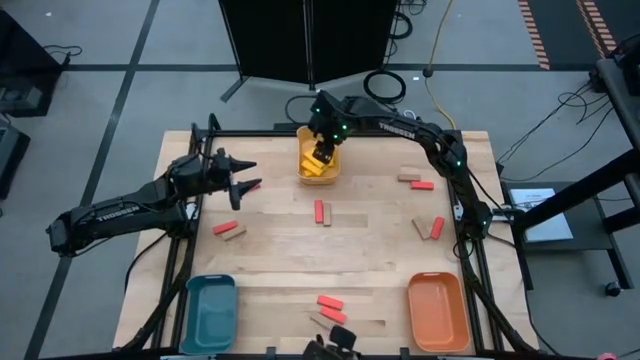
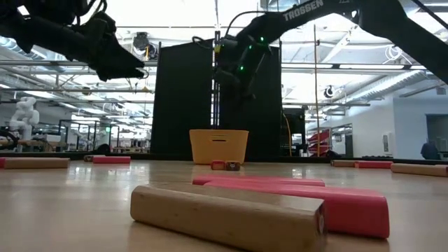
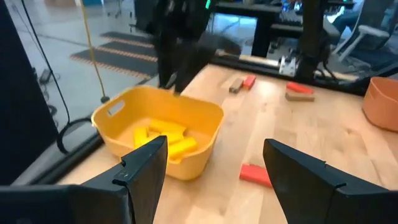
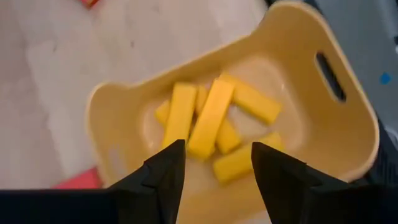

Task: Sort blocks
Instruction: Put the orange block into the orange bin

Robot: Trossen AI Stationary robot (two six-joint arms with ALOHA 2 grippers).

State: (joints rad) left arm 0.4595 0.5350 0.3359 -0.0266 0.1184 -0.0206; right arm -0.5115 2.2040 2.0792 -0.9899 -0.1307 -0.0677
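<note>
Several yellow blocks (image 4: 211, 118) lie piled in the yellow tray (image 1: 304, 172) at the table's far middle. My right gripper (image 4: 211, 149) hangs open just above that tray, pointing steeply down, and holds nothing. Red and tan blocks lie flat across the table, among them a red one (image 1: 320, 211) with a tan one (image 1: 336, 217) at mid-table and a pair (image 1: 228, 231) on the left. My left gripper (image 1: 250, 175) stands open above the table's far left, pointing toward the yellow tray (image 3: 205, 112).
A teal tray (image 1: 210, 310) sits at the near left corner and an orange tray (image 1: 438, 312) at the near right. More red and tan blocks lie at the far right (image 1: 415, 180), the right (image 1: 430, 228) and the near middle (image 1: 330, 308).
</note>
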